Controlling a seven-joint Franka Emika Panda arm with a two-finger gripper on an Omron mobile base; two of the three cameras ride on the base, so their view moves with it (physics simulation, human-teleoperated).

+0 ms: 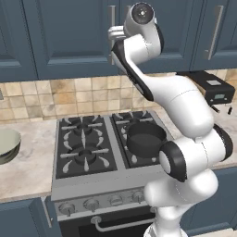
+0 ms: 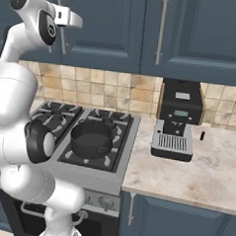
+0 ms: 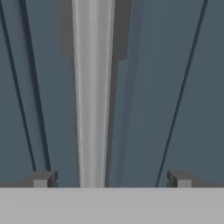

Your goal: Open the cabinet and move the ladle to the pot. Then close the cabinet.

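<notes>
- cabinet (image 1: pixel 69 37): dark navy wall unit, flat panelled doors, both shut; matte painted look.
- tabletop (image 2: pixel 206 170): pale marbled stone, smooth, either side of the stove.
- stove (image 1: pixel 88 143): steel body, black cast grates, four burners, round knobs along the front.
- coffee machine (image 2: pixel 176 123): boxy black, grey ribbed drip tray, on the tabletop right of the stove.
- pot (image 2: pixel 91 138): round, dark grey-black, low wall, on the stove's front right burner; well below the end effector and apart from it.
- bowl (image 1: pixel 7 144): pale grey-green, rounded, at the left edge of the tabletop.
- handle (image 3: pixel 92 96): long vertical silver bar, brushed metal, on the cabinet door; it runs up between the fingertips (image 3: pixel 41 178), nearer the left one, no contact seen.
- end effector (image 3: pixel 111 179): raised up at the cabinet front, jaws spread wide either side of the handle, gripping nothing.
</notes>
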